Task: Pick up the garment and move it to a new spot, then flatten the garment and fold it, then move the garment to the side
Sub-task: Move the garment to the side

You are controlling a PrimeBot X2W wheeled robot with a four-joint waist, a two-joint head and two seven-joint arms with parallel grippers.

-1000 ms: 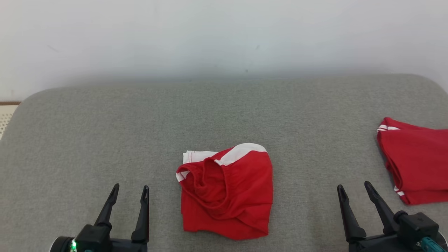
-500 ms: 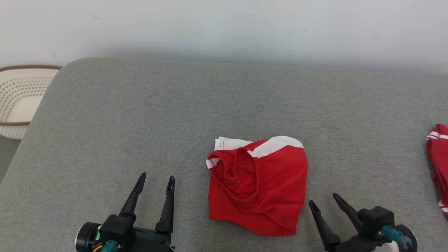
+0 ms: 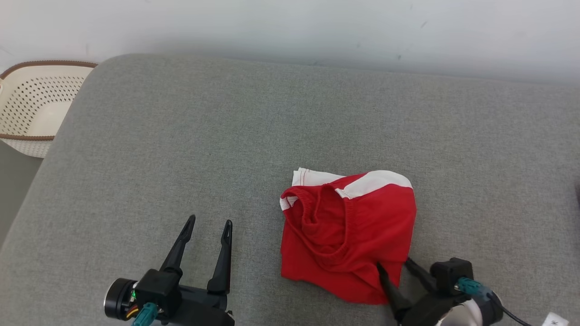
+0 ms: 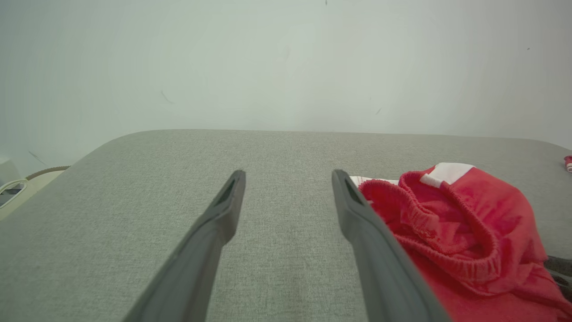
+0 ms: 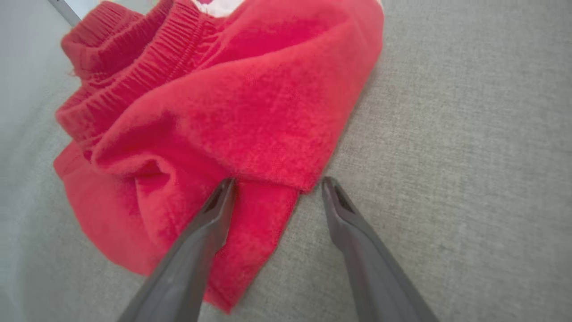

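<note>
The red shorts (image 3: pixel 346 235) lie crumpled on the grey cushion (image 3: pixel 181 136), waistband toward the far left. The right gripper (image 3: pixel 393 264) is the nearer. Its 2 fingers stand spread and empty, straddling the shorts' near right corner, 1 tip over cloth and 1 over bare cushion. The left gripper (image 3: pixel 210 220), also spread and empty, sits apart to the left.

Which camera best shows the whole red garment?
The head view: the whole red garment shows on the grey cushion. The left wrist view cuts off its near side; the right wrist view shows one corner close up, between the fingers of the open right gripper.
</note>
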